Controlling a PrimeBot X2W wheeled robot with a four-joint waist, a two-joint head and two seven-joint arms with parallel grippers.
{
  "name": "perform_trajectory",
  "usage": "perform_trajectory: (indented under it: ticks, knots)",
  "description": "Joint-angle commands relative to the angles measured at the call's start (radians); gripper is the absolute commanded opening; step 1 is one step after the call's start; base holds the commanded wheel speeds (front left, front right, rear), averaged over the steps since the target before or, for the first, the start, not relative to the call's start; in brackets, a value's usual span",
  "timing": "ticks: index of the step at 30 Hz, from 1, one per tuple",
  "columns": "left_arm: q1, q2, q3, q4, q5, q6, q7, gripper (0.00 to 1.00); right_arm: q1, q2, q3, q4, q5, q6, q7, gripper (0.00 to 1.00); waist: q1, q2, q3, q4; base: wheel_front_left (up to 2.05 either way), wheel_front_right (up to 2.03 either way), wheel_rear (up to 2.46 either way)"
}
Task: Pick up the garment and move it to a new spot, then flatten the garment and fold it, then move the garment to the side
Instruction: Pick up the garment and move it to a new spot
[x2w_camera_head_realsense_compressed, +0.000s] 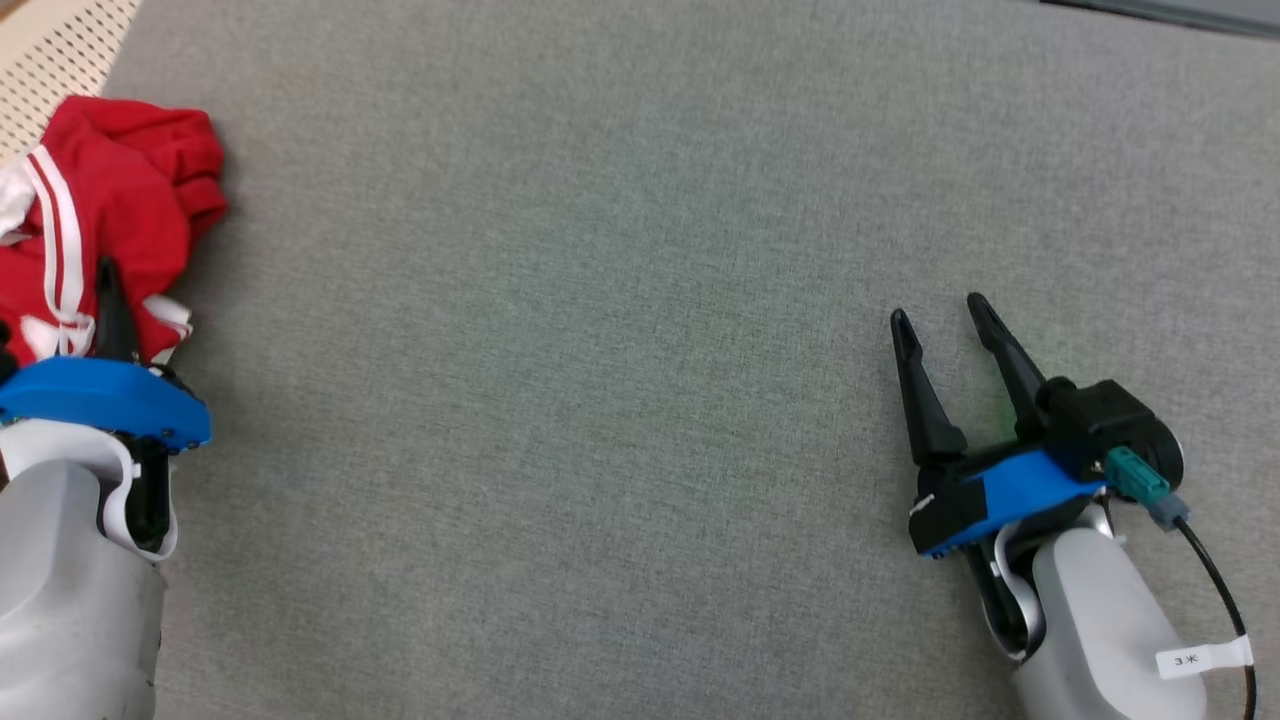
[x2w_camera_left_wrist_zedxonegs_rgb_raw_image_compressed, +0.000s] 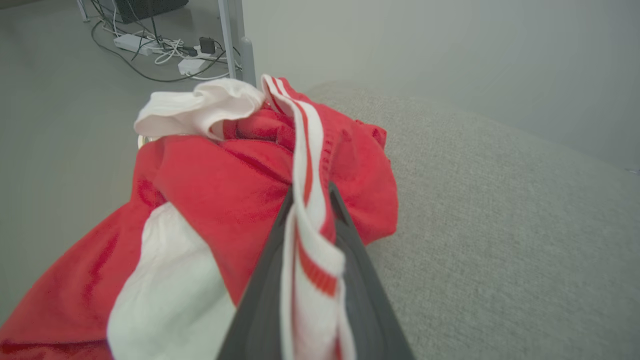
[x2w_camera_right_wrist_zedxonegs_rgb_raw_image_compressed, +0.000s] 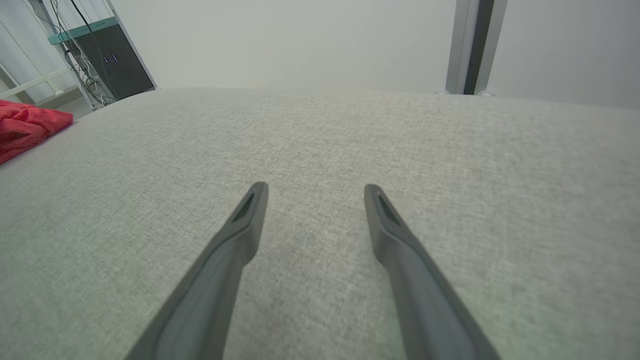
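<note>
The garment (x2w_camera_head_realsense_compressed: 110, 200) is a crumpled red piece with white stripes and white panels, bunched at the far left edge of the grey table (x2w_camera_head_realsense_compressed: 620, 350). My left gripper (x2w_camera_head_realsense_compressed: 105, 290) reaches into its near side. In the left wrist view the left gripper (x2w_camera_left_wrist_zedxonegs_rgb_raw_image_compressed: 311, 192) is shut on a white-and-red striped fold of the garment (x2w_camera_left_wrist_zedxonegs_rgb_raw_image_compressed: 220, 185), the cloth pinched between the two dark fingers. My right gripper (x2w_camera_head_realsense_compressed: 938, 308) rests open low on the right of the table, nothing between its fingers. The right wrist view shows the right gripper (x2w_camera_right_wrist_zedxonegs_rgb_raw_image_compressed: 312, 187) spread wide and the garment (x2w_camera_right_wrist_zedxonegs_rgb_raw_image_compressed: 25, 127) far off to the left.
The grey fabric-covered table stretches wide between the two arms. A perforated pale panel (x2w_camera_head_realsense_compressed: 60, 50) lies beyond its far left corner. Cables and power strips (x2w_camera_left_wrist_zedxonegs_rgb_raw_image_compressed: 165, 47) sit on the floor past the table edge, and a dark cabinet (x2w_camera_right_wrist_zedxonegs_rgb_raw_image_compressed: 107, 60) stands beyond.
</note>
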Motion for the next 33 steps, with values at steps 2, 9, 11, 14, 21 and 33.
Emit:
perform_trajectory:
  ticks: [2,9,11,14,21,33]
  knots:
    - [0.015,0.013,-0.035,-0.068,-0.002,-0.001,-0.009,0.00,0.047,-0.011,-0.006,0.020,0.019,-0.002,0.005,1.00,-0.0002,0.0000,-0.040,-0.010,0.00,0.00,0.00]
    - [0.073,-0.004,-0.106,-0.341,0.036,-0.001,-0.009,0.00,0.095,-0.009,0.026,0.027,0.099,-0.001,0.004,1.00,-0.0002,0.0000,-0.149,-0.068,0.00,0.00,0.00]
    - [0.095,-0.023,-0.143,-0.397,0.042,-0.001,-0.009,0.00,0.108,-0.010,0.034,0.032,0.125,-0.001,0.004,1.00,-0.0002,0.0000,-0.176,-0.100,0.00,0.00,0.00]
    - [0.120,-0.054,-0.207,-0.456,0.042,-0.001,-0.009,0.00,0.128,-0.009,0.049,0.033,0.145,-0.001,0.004,1.00,-0.0002,0.0000,-0.204,-0.158,0.00,0.00,0.00]
    - [0.151,-0.121,-0.351,-0.489,0.026,-0.001,-0.009,0.00,0.149,-0.009,0.068,0.029,0.175,-0.001,0.004,1.00,-0.0002,0.0000,-0.226,-0.291,0.00,0.00,0.00]
    - [0.152,-0.231,-0.634,-0.422,-0.029,-0.001,-0.010,0.00,0.165,-0.009,0.092,0.016,0.214,-0.001,0.004,1.00,-0.0002,0.0000,-0.207,-0.475,0.00,0.00,0.00]
